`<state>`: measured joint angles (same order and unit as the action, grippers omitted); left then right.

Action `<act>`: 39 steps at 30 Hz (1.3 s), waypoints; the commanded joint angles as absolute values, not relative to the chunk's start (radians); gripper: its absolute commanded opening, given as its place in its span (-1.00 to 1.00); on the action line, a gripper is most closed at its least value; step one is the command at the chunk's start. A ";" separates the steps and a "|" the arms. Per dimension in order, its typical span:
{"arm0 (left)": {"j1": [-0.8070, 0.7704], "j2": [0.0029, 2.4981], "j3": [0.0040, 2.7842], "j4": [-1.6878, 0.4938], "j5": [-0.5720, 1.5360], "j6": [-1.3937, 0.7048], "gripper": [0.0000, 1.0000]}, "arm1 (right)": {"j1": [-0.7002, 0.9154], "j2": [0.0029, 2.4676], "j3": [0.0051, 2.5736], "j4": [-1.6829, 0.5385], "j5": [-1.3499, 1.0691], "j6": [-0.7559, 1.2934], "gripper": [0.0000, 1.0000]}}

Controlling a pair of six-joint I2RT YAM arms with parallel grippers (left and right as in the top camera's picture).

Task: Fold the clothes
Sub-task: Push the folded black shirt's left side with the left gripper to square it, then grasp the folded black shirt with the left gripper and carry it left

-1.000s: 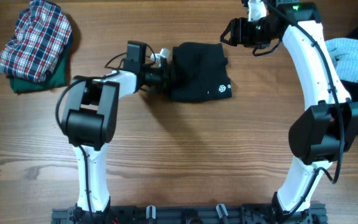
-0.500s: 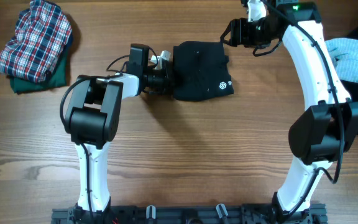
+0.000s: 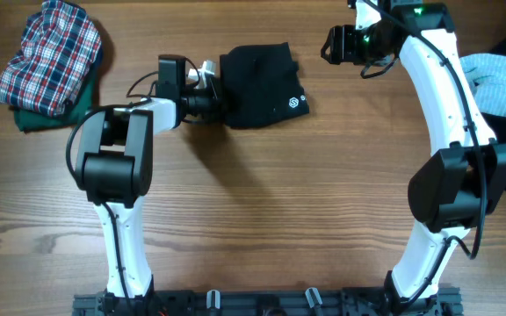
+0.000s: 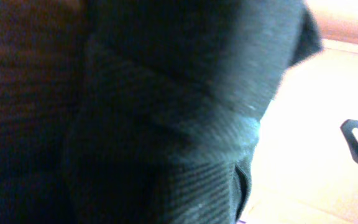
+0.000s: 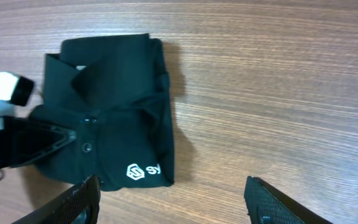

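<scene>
The folded black shirt (image 3: 260, 86) is seen at upper centre of the tabletop (image 3: 279, 202), its left edge clenched in the left pincer (image 3: 219, 100). The right pincer (image 3: 330, 44) is held released over bare wood to its right. At upper left, plaid clothes (image 3: 49, 61) are piled.

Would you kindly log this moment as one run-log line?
left gripper: shut on folded black T-shirt edge | right gripper: open, clear of it | plaid pile: far left

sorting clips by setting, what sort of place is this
Probably a robotics lab bench: two robot arms mounted on a rail at a wooden table, with a folded black shirt and a plaid pile.
</scene>
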<state>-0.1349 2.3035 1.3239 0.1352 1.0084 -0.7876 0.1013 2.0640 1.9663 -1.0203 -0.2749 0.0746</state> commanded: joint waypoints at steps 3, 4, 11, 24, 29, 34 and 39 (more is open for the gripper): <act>-0.128 2.189 1.338 0.129 0.978 -0.735 -0.93 | 0.096 2.041 1.981 -1.005 -0.223 0.081 0.53; -0.126 2.181 1.338 0.121 0.974 -0.724 -0.93 | 0.096 2.041 1.976 -1.001 -0.223 0.081 0.54; -0.113 2.103 1.358 0.048 0.933 -0.495 -0.92 | 0.096 2.042 1.934 -0.978 -0.224 0.081 0.57; -0.099 1.942 1.473 -0.263 0.496 -0.196 -0.93 | 0.096 2.043 1.924 -0.962 -0.224 0.082 0.57; -0.099 1.926 1.587 -0.406 0.374 -0.065 -0.92 | 0.096 2.043 1.924 -0.958 -0.225 0.089 0.57; -0.087 1.926 1.678 -0.492 0.326 0.046 -0.92 | 0.096 2.043 1.924 -0.958 -0.224 0.089 0.57; -0.057 1.926 1.724 -0.549 0.266 0.157 -0.92 | 0.096 2.043 1.924 -0.958 -0.224 0.089 0.57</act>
